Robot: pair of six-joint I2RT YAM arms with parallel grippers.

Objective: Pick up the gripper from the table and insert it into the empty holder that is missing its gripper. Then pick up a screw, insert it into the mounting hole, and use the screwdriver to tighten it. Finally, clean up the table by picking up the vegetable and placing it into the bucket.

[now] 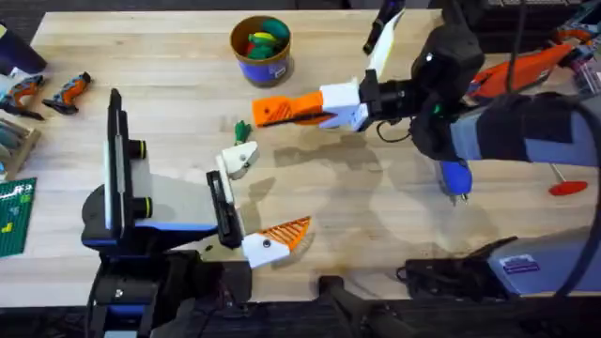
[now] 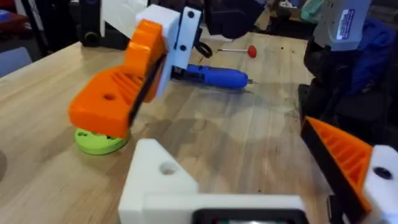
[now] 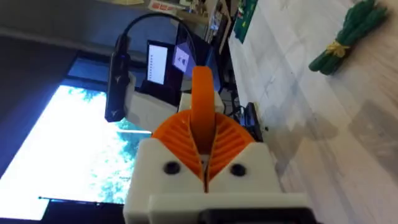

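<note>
Nearest the overhead camera, the left gripper lies low over the table's near centre, jaws spread wide: one finger carries an orange ribbed pad, while the other is the holder, a bare white bracket with an open screw hole, holding nothing. Right gripper reaches in from the right across the table's middle, its two orange pads pressed together on the gripper, the loose orange wedge, carried clear of the wood just beyond the holder. Between them lies the vegetable, dark green, and a lime-green disc is on the wood under the right gripper. Farther back stands the bucket, blue with a tan rim, toys inside. To the right the screwdriver lies on the table under the right arm, with a red-handled rod farther right.
</note>
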